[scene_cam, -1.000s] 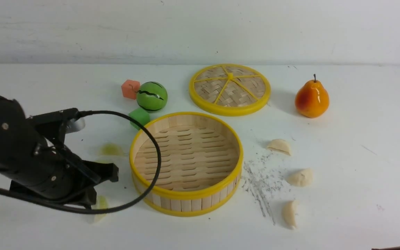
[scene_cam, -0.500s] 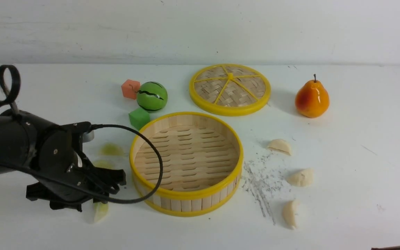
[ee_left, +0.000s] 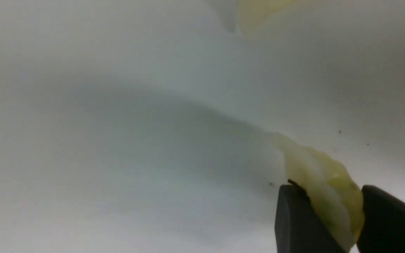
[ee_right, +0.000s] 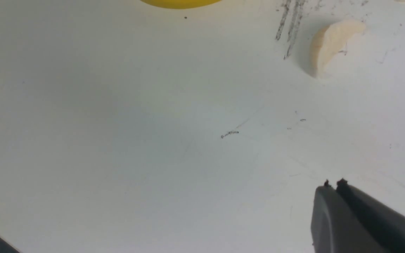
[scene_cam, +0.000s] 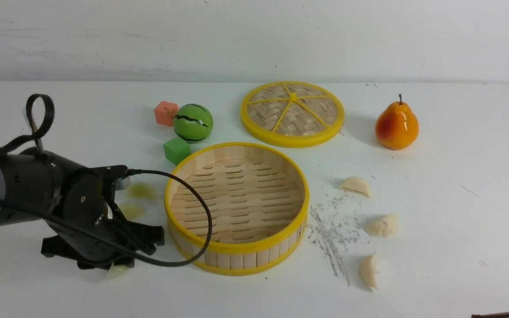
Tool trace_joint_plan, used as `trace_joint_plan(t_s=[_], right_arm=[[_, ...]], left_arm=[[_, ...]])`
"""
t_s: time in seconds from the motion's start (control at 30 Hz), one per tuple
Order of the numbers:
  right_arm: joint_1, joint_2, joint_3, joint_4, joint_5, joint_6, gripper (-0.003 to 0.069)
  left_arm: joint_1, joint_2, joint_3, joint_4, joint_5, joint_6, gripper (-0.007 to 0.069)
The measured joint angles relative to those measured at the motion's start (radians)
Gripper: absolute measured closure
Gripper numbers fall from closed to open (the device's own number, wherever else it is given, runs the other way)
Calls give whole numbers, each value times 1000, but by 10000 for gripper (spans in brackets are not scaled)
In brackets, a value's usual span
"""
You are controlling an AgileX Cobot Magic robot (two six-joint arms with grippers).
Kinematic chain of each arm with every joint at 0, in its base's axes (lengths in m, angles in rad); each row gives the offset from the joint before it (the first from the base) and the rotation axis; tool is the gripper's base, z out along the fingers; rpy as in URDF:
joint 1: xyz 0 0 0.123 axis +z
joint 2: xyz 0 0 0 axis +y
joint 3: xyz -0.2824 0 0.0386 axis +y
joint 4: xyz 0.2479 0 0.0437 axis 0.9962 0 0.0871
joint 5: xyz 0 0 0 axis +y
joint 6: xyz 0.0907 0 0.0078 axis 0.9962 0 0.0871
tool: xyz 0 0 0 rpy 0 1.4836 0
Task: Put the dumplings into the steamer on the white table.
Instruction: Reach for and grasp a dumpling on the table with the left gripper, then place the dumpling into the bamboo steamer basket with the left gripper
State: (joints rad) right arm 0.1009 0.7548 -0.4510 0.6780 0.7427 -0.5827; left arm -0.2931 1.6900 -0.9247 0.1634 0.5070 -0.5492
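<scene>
The steamer (scene_cam: 237, 258) stands mid-table on the white table (scene_cam: 457, 247), with nothing in it. My left gripper (scene_cam: 119, 260) is low by its front-left side, shut on a pale yellow-green dumpling (ee_left: 315, 172). That dumpling touches both fingers in the left wrist view, where the gripper (ee_left: 329, 188) shows only its fingertips. Two more yellow-green dumplings (scene_cam: 142, 191) (scene_cam: 131, 210) lie behind the gripper. Three cream dumplings (scene_cam: 355, 186) (scene_cam: 382, 225) (scene_cam: 369, 270) lie right of the steamer. My right gripper (ee_right: 333, 183) is shut and empty, over bare table short of one cream dumpling (ee_right: 329, 42).
A woven lid (scene_cam: 292, 113) with a yellow rim lies behind the steamer. A pear (scene_cam: 396, 125) stands at the back right. A green striped ball (scene_cam: 193, 123), an orange cube (scene_cam: 166, 113) and a green cube (scene_cam: 176, 150) sit back left. My left arm's cable (scene_cam: 201, 207) arcs over the steamer's left rim.
My left arm has swung round and lowered onto the front yellow-green dumpling. Its jaws opened wide and have closed on that dumpling. Nothing else has moved.
</scene>
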Motion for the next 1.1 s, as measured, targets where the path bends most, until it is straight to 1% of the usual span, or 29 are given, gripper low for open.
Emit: trace_joint_plan(t_s=[0.13,0.2,0.27,0.3,0.33,0.4,0.5,0.67,0.77,0.9,1.0,1.07,1.1], right_arm=[[0,0,0,1,-1,0,647],[0,0,0,3,-6,0,647],[0,0,0,3,-9,0,646],[0,0,0,4,-16,0,645],[0,0,0,4,-17,0,644],[0,0,0,3,-28,-1,642],[0,0,0,3,-27,-3,638],[0,0,0,2,-27,-3,638],[0,0,0,2,-27,-3,636],[0,0,0,2,-29,-3,636],[0,0,0,2,-29,-3,631],[0,0,0,2,-29,-3,629],[0,0,0,2,-29,-3,628]], left_arm=[[0,-99,-59,-15,39,0,421],[-2,-150,-140,-74,42,6,421],[-11,-159,-194,-106,41,26,421],[-34,-151,-254,-147,39,69,421],[-37,-149,-269,-151,39,81,421],[-90,-77,-366,-192,42,161,421],[-122,51,-482,-206,78,203,421],[-123,293,-678,-207,186,212,421],[-122,391,-760,-207,223,214,421],[-122,478,-838,-211,261,214,421],[-122,499,-861,-212,263,214,421],[-122,502,-865,-214,262,214,414],[-122,502,-866,-215,263,214,391]])
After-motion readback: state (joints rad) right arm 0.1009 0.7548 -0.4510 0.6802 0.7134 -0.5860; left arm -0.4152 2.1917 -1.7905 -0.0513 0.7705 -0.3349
